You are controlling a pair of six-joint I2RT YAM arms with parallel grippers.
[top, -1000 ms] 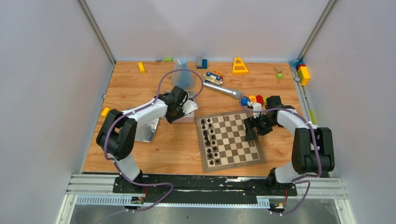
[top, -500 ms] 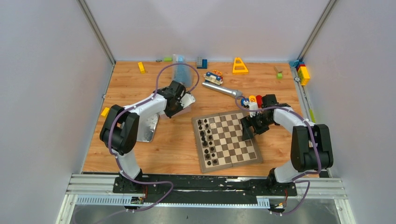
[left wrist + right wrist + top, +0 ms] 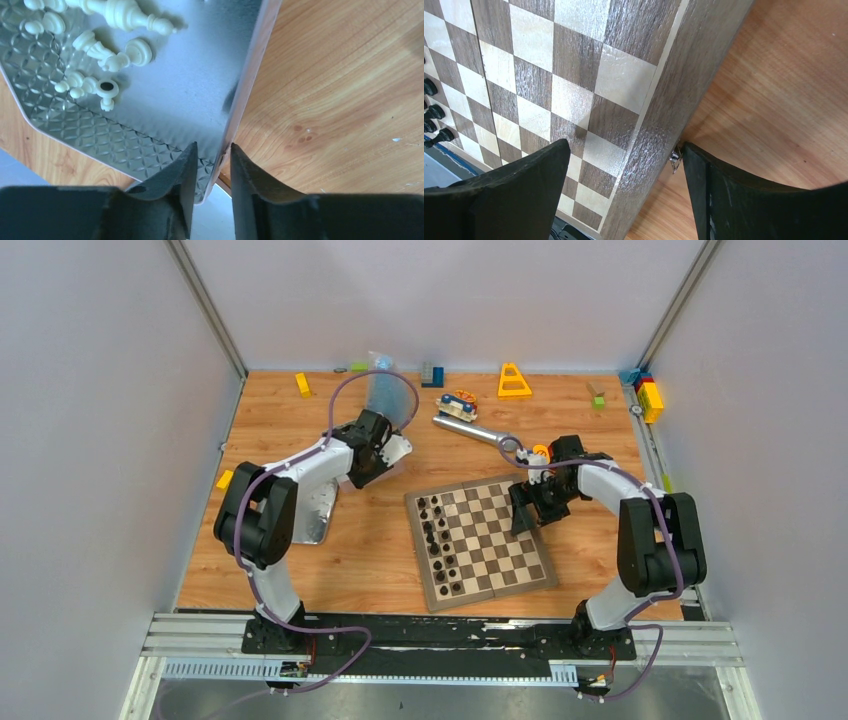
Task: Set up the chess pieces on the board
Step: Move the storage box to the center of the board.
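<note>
The board (image 3: 490,540) lies askew on the table, with black pieces (image 3: 440,540) in its two left columns. My right gripper (image 3: 522,510) is open and straddles its right edge. In the right wrist view one finger hangs over the squares (image 3: 549,90) and the other (image 3: 724,190) touches the edge by the small latch, gripper (image 3: 625,150). My left gripper (image 3: 380,462) is opening around the wall of the metal tin (image 3: 397,450). In the left wrist view (image 3: 212,155) several white chess pieces (image 3: 110,50) lie loose in the tin (image 3: 190,90).
A flat metal lid (image 3: 318,510) lies left of the board. A silver cylinder (image 3: 470,430), a clear bag (image 3: 385,390), a yellow triangle (image 3: 514,380) and loose coloured bricks (image 3: 650,395) sit along the back. Small coloured toys (image 3: 540,451) are by the right wrist.
The board has slid left and turned a little with my right gripper at its edge. My left gripper has moved back and left with the tin.
</note>
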